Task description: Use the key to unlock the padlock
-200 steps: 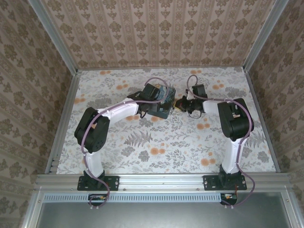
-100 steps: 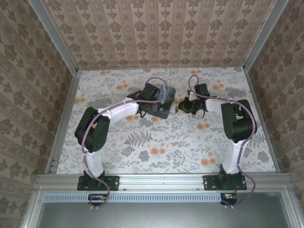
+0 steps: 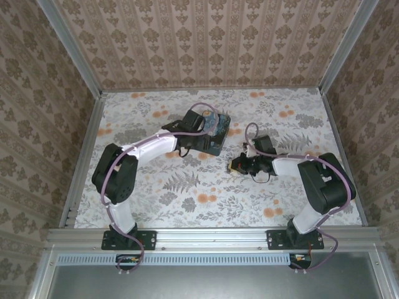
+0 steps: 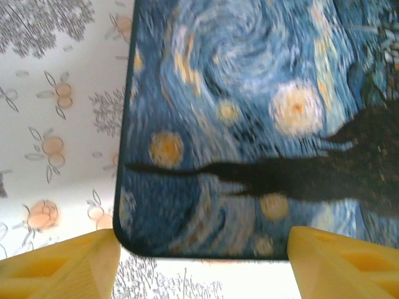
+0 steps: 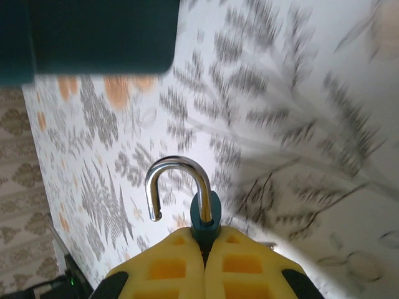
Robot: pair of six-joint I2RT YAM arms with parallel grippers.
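Note:
The padlock (image 5: 206, 215) has a small teal body and a chrome shackle (image 5: 177, 167) that stands swung open, one end free. My right gripper (image 5: 206, 242) is shut on the lock body, and the shackle sticks out past its yellow fingertips. In the top view this gripper (image 3: 235, 167) hovers low over the middle of the table, pointing left. My left gripper (image 4: 202, 265) is open, its yellow fingers (image 4: 62, 271) straddling the near edge of the painted box (image 4: 249, 124) without touching it. In the top view the left gripper (image 3: 204, 128) sits over that box (image 3: 215, 138).
The floral tabletop (image 3: 206, 187) is ringed by patterned walls and a metal rail (image 3: 212, 237) at the near edge. A dark corner of the painted box (image 5: 93, 37) shows ahead of the right gripper, well apart from the padlock.
My right gripper has pulled away from the box's right side, toward the near middle of the table, carrying the padlock. The left arm shifted slightly to the left, and the box stayed in place.

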